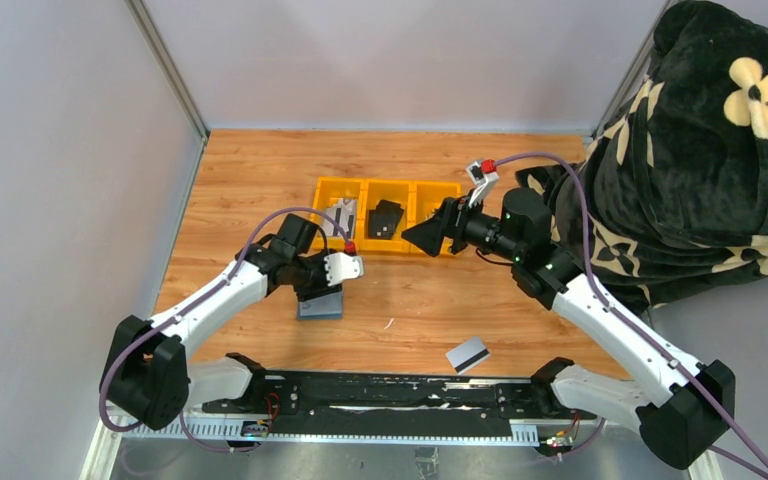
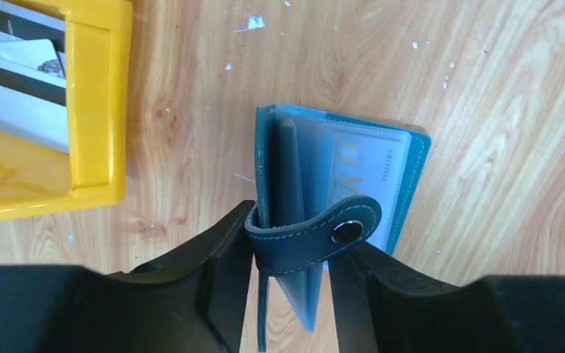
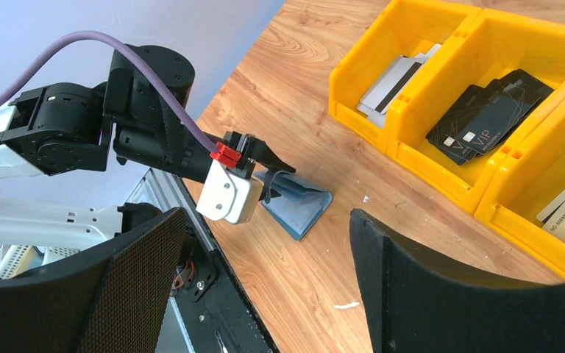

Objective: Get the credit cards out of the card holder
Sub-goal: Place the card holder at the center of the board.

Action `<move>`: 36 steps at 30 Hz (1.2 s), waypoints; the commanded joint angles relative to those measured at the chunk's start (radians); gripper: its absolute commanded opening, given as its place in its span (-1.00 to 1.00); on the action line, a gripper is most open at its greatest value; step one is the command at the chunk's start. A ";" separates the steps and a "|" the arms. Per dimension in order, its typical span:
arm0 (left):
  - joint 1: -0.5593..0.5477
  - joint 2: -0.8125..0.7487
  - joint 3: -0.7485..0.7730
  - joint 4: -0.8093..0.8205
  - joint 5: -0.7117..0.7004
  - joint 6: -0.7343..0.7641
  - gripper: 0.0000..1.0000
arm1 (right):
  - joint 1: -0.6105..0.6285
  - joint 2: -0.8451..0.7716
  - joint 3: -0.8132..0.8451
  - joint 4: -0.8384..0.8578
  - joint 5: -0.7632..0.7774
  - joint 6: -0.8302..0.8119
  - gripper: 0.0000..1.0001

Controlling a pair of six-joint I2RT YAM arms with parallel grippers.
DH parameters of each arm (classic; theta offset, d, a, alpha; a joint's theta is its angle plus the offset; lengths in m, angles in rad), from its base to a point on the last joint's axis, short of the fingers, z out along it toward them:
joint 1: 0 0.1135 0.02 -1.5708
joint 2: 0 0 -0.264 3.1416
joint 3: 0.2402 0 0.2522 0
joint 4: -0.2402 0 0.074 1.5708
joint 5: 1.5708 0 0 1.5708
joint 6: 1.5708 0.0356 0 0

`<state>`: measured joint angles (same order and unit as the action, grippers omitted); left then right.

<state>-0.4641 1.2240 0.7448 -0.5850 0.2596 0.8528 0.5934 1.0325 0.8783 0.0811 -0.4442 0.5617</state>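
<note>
One credit card (image 1: 467,354) lies on the counter (image 1: 260,180); we see another inside the card holder (image 2: 353,165). Left tool (image 2: 294,235) straddles its strap (image 2: 316,224), grip indeterminate; right tool (image 3: 265,220) wide, empty.

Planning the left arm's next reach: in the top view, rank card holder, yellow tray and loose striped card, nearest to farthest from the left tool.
1. card holder, at the left tool's tips.
2. yellow tray, just beyond it.
3. striped card, near edge, rightward.

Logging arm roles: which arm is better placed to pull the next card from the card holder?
Left. The left gripper sits at the card holder, fingers either side of the strap. The right gripper hangs open over the yellow tray, away from the holder.
</note>
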 commanded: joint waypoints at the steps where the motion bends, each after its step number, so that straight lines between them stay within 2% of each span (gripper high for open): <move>1: 0.013 -0.035 -0.034 -0.073 0.072 0.108 -0.03 | -0.011 -0.035 0.025 -0.042 0.020 -0.005 0.71; 10: 0.013 -0.009 -0.089 -0.186 0.153 0.155 0.03 | -0.010 -0.069 0.020 -0.078 0.036 0.006 0.72; 15: 0.015 -0.008 -0.056 -0.209 0.167 0.109 0.23 | -0.012 -0.080 0.022 -0.106 0.056 0.000 0.72; 16: 0.024 -0.012 -0.024 -0.229 0.180 0.092 0.35 | -0.011 -0.081 0.024 -0.119 0.068 -0.009 0.72; 18: 0.079 -0.022 0.062 -0.286 0.253 0.061 0.95 | -0.013 -0.083 0.031 -0.149 0.121 -0.040 0.72; 21: 0.229 -0.041 0.204 -0.304 0.354 -0.038 1.00 | -0.012 -0.090 0.041 -0.224 0.284 -0.118 0.72; 25: 0.429 -0.027 0.321 -0.274 0.430 -0.161 1.00 | -0.012 -0.153 -0.026 -0.225 0.625 -0.219 0.72; 29: 0.629 0.011 0.317 -0.138 0.458 -0.282 1.00 | -0.021 -0.204 -0.149 -0.189 0.951 -0.274 0.73; 31: 0.710 0.017 0.249 0.036 0.445 -0.356 1.00 | -0.028 -0.205 -0.218 -0.124 1.062 -0.356 0.73; 34: 0.764 0.005 0.087 0.313 0.393 -0.478 1.00 | -0.044 -0.162 -0.314 -0.004 1.201 -0.467 0.73; 36: 0.766 -0.010 -0.030 0.479 0.362 -0.509 1.00 | -0.088 -0.106 -0.330 -0.014 1.199 -0.438 0.73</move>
<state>0.2859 1.2201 0.8776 -0.4648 0.6586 0.4942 0.5655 0.8532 0.6048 -0.0048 0.5365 0.2165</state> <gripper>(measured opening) 0.996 0.864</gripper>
